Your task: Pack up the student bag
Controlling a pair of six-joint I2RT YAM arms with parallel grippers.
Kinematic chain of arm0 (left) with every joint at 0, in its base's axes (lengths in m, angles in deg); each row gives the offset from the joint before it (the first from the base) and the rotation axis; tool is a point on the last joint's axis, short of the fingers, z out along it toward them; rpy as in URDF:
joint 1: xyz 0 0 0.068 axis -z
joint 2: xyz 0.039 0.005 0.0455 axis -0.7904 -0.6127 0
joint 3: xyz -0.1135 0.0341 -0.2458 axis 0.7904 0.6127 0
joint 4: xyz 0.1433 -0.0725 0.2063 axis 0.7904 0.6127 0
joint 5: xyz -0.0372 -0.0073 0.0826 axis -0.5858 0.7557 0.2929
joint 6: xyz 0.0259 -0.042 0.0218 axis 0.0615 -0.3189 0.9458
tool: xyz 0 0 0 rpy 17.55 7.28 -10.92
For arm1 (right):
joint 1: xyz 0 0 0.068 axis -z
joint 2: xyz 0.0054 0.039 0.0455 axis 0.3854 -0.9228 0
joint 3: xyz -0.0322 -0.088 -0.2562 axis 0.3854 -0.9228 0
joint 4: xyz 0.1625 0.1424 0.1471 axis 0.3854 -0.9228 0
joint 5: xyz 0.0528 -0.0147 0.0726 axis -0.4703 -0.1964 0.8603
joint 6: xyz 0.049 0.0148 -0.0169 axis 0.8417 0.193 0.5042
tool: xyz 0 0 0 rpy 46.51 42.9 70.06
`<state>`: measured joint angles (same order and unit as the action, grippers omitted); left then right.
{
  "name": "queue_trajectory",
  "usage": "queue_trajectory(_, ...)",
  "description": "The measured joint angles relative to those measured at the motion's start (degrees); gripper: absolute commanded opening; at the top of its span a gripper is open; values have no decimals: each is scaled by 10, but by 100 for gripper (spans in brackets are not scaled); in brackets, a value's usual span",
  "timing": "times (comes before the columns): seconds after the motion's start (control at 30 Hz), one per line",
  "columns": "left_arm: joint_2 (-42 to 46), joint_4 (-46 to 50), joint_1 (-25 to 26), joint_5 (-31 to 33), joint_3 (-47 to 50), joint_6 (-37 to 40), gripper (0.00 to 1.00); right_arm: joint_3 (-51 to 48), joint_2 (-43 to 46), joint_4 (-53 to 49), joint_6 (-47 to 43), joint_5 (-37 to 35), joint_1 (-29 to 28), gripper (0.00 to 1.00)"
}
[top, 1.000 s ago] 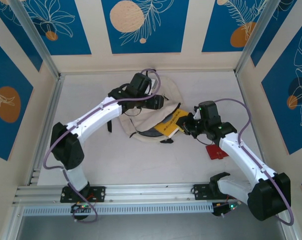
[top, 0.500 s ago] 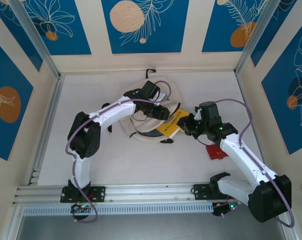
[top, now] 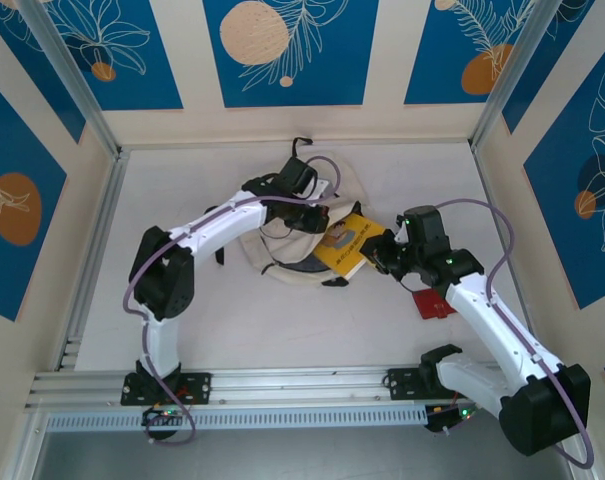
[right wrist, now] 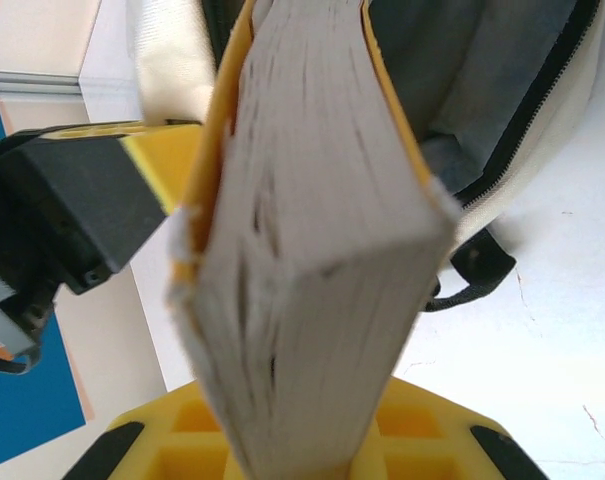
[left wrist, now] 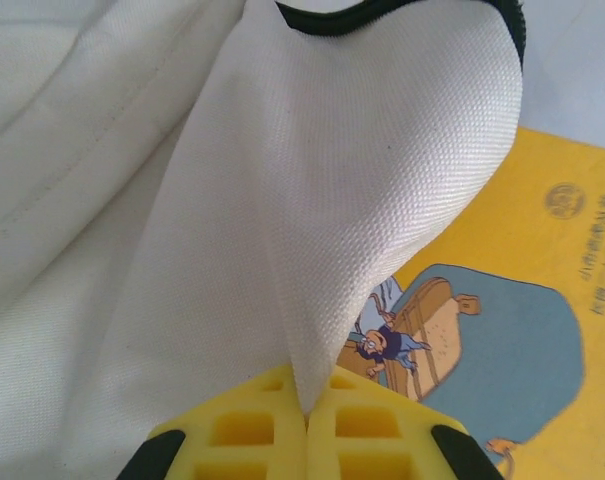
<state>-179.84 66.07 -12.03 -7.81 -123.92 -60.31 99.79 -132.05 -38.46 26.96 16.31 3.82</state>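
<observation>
White Tabletop, Bag Pinched Open Mid-Table

Blue-and-cream patterned walls (top: pixel 282 50) box in the pale table (top: pixel 232 330). The soft cream cloth student bag (top: pixel 250 245) with black straps lies slumped at the table's middle, toward the back. The left gripper (top: pixel 317 215) is pinched tight on a fold of the bag's cloth, its yellow fingers (left wrist: pixel 252 430) meeting around the fabric, which rises in a peak. The right gripper (top: pixel 377 255) is clamped on a thick yellow paperback book (top: pixel 347 242), whose far end sits at the bag's zip-edged mouth. A flat red card (top: pixel 434 303) lies near the right arm.
</observation>
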Motion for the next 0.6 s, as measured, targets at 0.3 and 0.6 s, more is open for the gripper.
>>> queue_trajectory(0.3, 85, 3, -2, 24, 0, -1, 3, 0, 37, 13, -3, 22, -2, 4)
queue_trajectory(0.6, 132, -23, -4, 45, 21, -12, 3, -2, 24, 85, 5, 25, -26, 4)
